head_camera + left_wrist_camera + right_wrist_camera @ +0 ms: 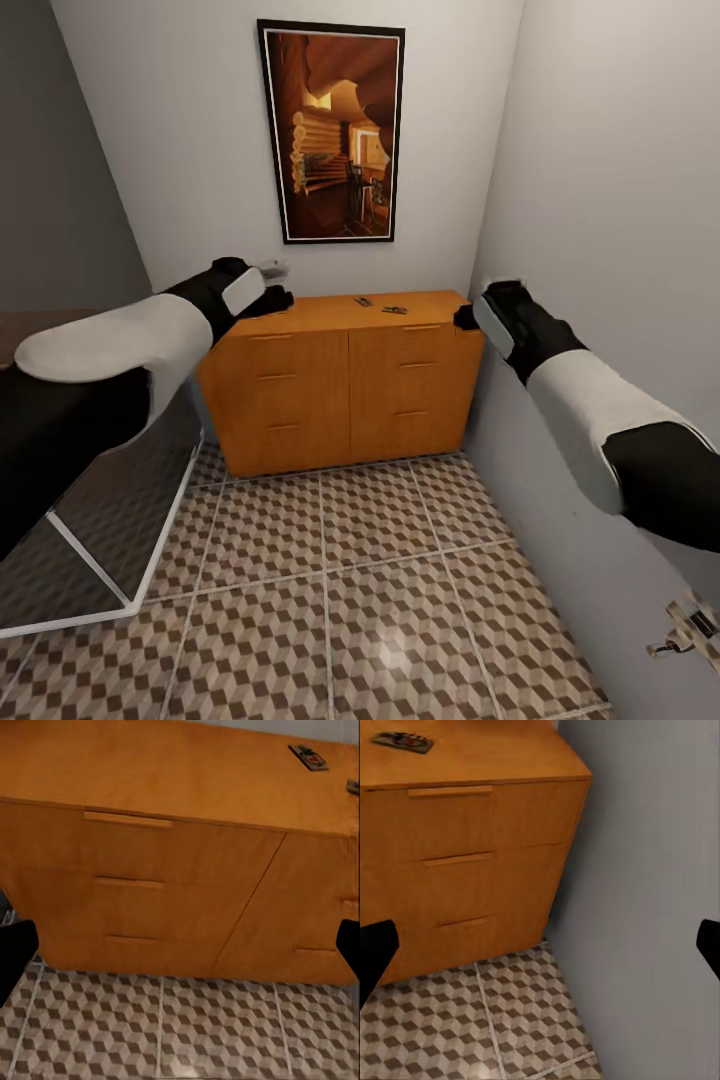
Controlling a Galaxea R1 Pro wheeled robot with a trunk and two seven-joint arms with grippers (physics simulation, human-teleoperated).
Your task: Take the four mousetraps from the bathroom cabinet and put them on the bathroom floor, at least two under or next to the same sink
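Note:
An orange wooden cabinet [340,385] with flat drawer fronts stands against the back wall. Two small dark mousetraps [363,301] [394,310] lie on its top. In the left wrist view one mousetrap [308,757] lies on the cabinet top [172,772], and a second [352,786] is cut by the frame edge. The right wrist view has one mousetrap [403,742] too. My left gripper [275,298] hovers open at the cabinet's left top corner. My right gripper [466,318] hovers open at its right top corner. Cube-patterned bathroom floor [380,600] spreads in front. The sink is out of view.
A slanted glass shower panel [110,520] with a white frame borders the floor on the left. A grey wall [600,200] closes the right side, with a chrome handle [685,630] low on it. A framed picture [332,130] hangs above the cabinet.

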